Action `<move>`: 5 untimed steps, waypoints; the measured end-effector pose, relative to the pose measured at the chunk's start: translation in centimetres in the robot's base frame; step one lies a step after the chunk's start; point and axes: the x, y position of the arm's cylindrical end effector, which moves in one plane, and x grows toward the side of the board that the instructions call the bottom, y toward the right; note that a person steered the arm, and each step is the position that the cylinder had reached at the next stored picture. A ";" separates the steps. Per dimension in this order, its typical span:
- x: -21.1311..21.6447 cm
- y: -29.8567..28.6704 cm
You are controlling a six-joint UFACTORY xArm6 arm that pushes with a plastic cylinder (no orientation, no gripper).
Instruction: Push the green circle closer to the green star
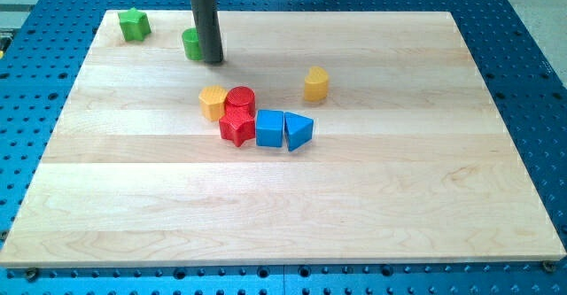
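The green circle (191,43) stands near the view's top left on the wooden board (283,206), partly hidden behind my rod. My tip (213,61) rests on the board right against the circle's right side. The green star (135,24) sits further left, close to the board's top left corner, a short gap from the circle.
A cluster sits mid-board: a yellow hexagon (213,102), a red cylinder (240,100), a red star (237,127), a blue cube (269,128) and a blue triangle (298,132). A lone yellow block (316,84) stands to their upper right. Blue perforated table surrounds the board.
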 end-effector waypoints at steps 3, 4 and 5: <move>-2.4 0.9; -2.4 -3.2; -2.3 -3.8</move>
